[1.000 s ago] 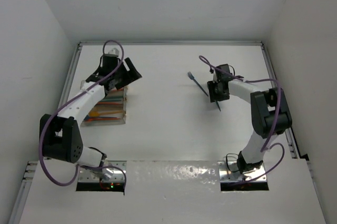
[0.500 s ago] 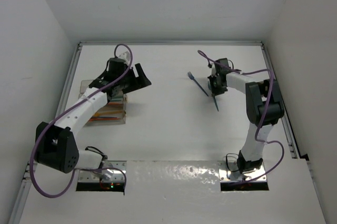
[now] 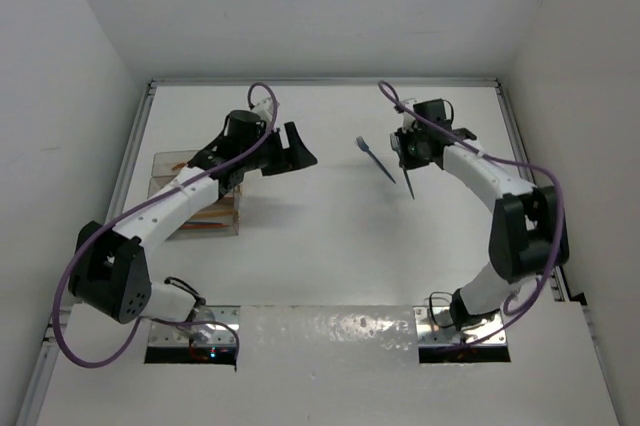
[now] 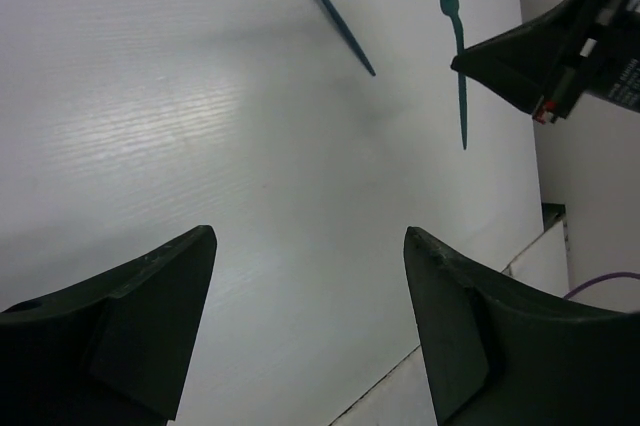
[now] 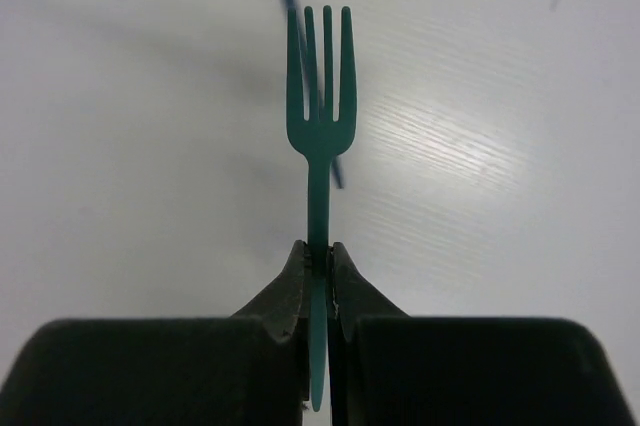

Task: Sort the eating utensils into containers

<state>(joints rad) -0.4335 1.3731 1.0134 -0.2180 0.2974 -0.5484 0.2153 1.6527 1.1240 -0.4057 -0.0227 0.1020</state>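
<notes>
Overhead view: the right pincer (image 3: 410,154) is held above the far right part of the white worktop (image 3: 330,236), and a teal-green fork (image 3: 411,184) projects from it toward the near edge. A blue fork (image 3: 375,158) lies flat on the worktop just to the left of that pincer, placed diagonally and apart from it. The left arm reaches across toward the middle, with the left pincer (image 3: 298,149) over bare worktop to the left of the blue fork. The clear containers (image 3: 238,216) stand at the left edge, partly hidden under the left arm; orange utensils (image 3: 200,226) show inside them, but which compartment holds them cannot be told.

Right wrist view: the two fingers (image 5: 290,286) are closed together on the handle of the teal-green fork, whose four tines point away from the camera. The blue fork appears blurred on the worktop behind the tines.

Left wrist view: the fingers (image 4: 150,316) of the left pincer are spread wide apart with nothing between them. Beyond them are the blue fork, the teal-green fork and the dark right pincer.
</notes>
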